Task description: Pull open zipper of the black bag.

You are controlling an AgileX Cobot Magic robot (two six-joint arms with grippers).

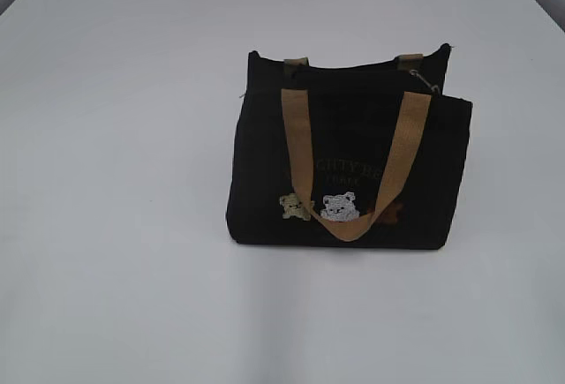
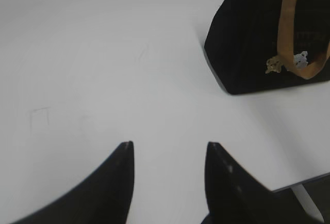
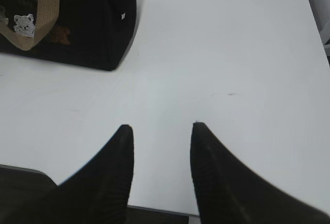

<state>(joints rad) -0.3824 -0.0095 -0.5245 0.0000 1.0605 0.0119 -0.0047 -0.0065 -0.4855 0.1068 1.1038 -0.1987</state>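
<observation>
- The zipper (image 1: pixel 424 81) pull, a small silvery tab, sat at the right end of the top edge of the black bag (image 1: pixel 349 172), as the exterior view showed it.
- The dark zip line ran left to right along the bag's top; the long axis of the bag lay the same way, across the exterior view.
- The bag stood upright on the white table (image 1: pixel 124 225), its printed front with the three bears (image 1: pixel 339 207) facing the exterior camera.
- The top of the bag gaped slightly between front and rear panels; the contents could not be seen.
- One tan handle (image 1: pixel 353 168) hung down over the front panel; the stubs of the rear handle showed at the top edge.
- Bare table surface lay on every side of the bag, with wide room to left and right.
- The left gripper (image 2: pixel 167 149) hovered over the table well apart from the bag's left side, jaws spread and holding nothing.
- The right gripper (image 3: pixel 161 131) hovered well apart from the bag's right side, near the table's front edge, jaws likewise spread with nothing between them.
</observation>
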